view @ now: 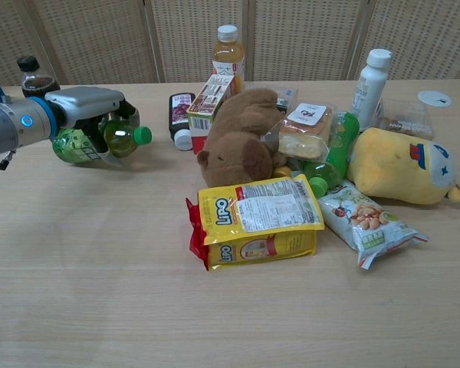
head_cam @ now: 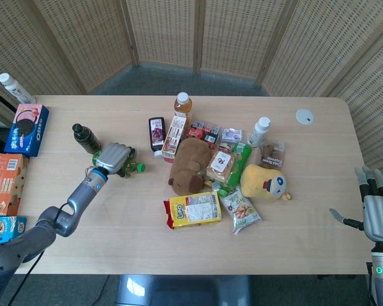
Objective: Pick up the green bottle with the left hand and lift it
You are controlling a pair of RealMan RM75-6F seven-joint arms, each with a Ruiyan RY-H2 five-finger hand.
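My left hand (head_cam: 114, 156) (view: 92, 111) grips the green bottle (view: 100, 140) (head_cam: 129, 166) around its body, fingers wrapped over the top. The bottle lies sideways with its green cap pointing right and hangs a little above the table. A dark cola bottle (head_cam: 85, 136) (view: 37, 79) stands just behind the hand. My right hand (head_cam: 378, 207) sits off the table's right front corner, fingers spread and holding nothing; the chest view does not show it.
A pile of goods fills the middle: brown plush bear (view: 240, 134), yellow snack bag (view: 257, 218), yellow plush (view: 399, 165), a second green bottle (view: 333, 157), juice bottle (view: 228, 52), white bottle (view: 369, 77). Cookie boxes (head_cam: 25, 129) line the left edge.
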